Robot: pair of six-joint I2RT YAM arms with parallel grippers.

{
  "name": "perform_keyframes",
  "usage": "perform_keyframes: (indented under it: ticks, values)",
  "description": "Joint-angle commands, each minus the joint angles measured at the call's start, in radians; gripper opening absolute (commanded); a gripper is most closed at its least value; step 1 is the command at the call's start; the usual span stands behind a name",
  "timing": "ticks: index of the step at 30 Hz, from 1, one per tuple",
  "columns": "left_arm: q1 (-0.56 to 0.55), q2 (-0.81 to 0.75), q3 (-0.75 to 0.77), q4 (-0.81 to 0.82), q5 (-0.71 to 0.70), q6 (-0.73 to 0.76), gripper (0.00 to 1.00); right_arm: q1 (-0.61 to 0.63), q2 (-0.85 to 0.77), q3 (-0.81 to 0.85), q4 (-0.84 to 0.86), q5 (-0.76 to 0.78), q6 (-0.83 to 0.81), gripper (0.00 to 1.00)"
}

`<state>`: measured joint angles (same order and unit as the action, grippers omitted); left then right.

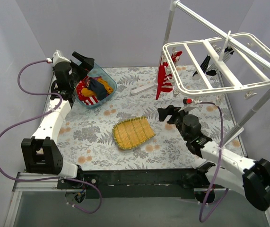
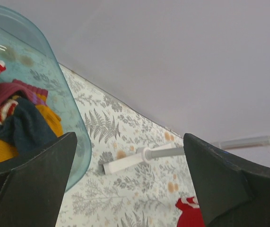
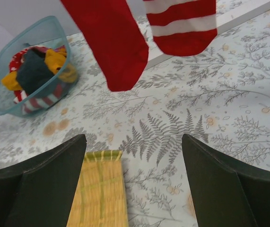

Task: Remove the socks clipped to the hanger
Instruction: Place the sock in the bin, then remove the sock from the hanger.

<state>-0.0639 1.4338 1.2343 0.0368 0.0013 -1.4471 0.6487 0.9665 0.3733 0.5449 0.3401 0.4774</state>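
Top view – hanger (image 1: 229,87): white grid frame, 1 to 2 o'clock over the counter (image 1: 172,142), hung on a white pole stand (image 1: 248,113).
Top view – clipped socks: red sock (image 1: 161,82) and striped sock (image 1: 173,61) at the frame's 9 o'clock edge; black-and-white sock (image 1: 215,61) under its middle.
Top view – tub (image 1: 104,97): clear teal, 10 o'clock, holding loose socks (image 1: 94,89).
Top view – mat (image 1: 133,133): yellow woven, centre of the counter.
Top view – left jaws: above the tub's 11 o'clock rim.
Top view – right jaws: low, at 6 o'clock of the red sock, apart from it.
Left wrist – left jaws: spread wide, nothing between them.
Left wrist – tub (image 2: 73,123): 9 o'clock, loose socks (image 2: 21,123) inside; red sock (image 2: 189,215) at 5 o'clock.
Right wrist – right jaws: spread wide, nothing between them.
Right wrist – red sock (image 3: 116,42): hanging at 12 o'clock; striped sock (image 3: 182,23) at 1 o'clock.
Right wrist – tub (image 3: 12,56): 10 o'clock; mat (image 3: 101,189) at 7 o'clock.
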Motion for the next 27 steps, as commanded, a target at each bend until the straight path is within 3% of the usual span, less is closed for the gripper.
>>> perform_keyframes:
  ticks: [1,7,20,23,25,26,27]
  values:
    - [-0.019,-0.133,-0.082,0.026,0.075,-0.033,0.96,-0.007,0.167,0.102,0.308,0.134,-0.112,0.9]
    - [-0.04,-0.242,-0.168,0.012,0.111,-0.018,0.97,-0.024,0.359,0.222,0.362,0.094,-0.178,0.9]
    - [-0.043,-0.292,-0.222,-0.009,0.176,-0.018,0.97,-0.04,0.506,0.357,0.369,0.071,-0.184,0.88]
    - [-0.053,-0.312,-0.237,-0.003,0.19,-0.016,0.97,-0.043,0.549,0.403,0.354,0.073,-0.183,0.8]
    - [-0.057,-0.325,-0.245,-0.005,0.198,-0.015,0.97,-0.05,0.566,0.433,0.334,0.071,-0.177,0.69]
    - [-0.059,-0.337,-0.248,-0.005,0.203,-0.012,0.97,-0.055,0.566,0.443,0.311,0.051,-0.172,0.63]
    - [-0.059,-0.346,-0.256,-0.005,0.21,-0.009,0.97,-0.061,0.566,0.45,0.297,0.031,-0.168,0.48]
